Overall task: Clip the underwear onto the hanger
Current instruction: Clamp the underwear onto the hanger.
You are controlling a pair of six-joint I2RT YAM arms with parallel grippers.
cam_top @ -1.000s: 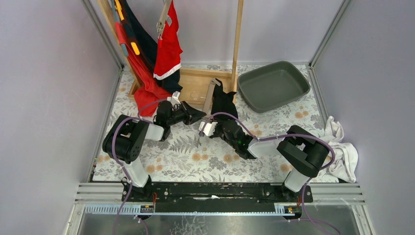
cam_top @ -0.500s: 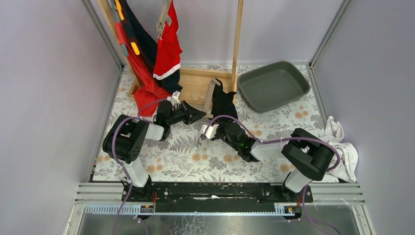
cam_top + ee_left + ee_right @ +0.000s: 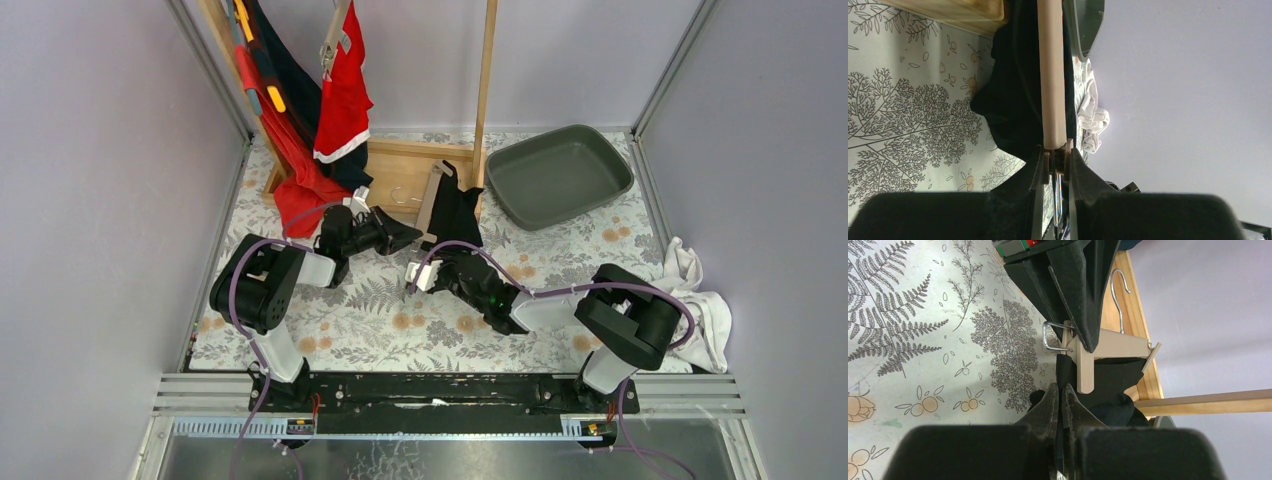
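Mid-clipping, I judge. Near the table's middle, the right gripper (image 3: pixel 1059 390) is pinched tight on a fold of the black underwear (image 3: pixel 1115 375). At 11 o'clock from it, the left gripper (image 3: pixel 1054 155) is squeezed shut on the clip end of the hanger (image 3: pixel 1113 345). The next move calls for feeding the fabric edge into that clip. Farther off at 2 o'clock, the grey tub (image 3: pixel 560 175) holds nothing visible.
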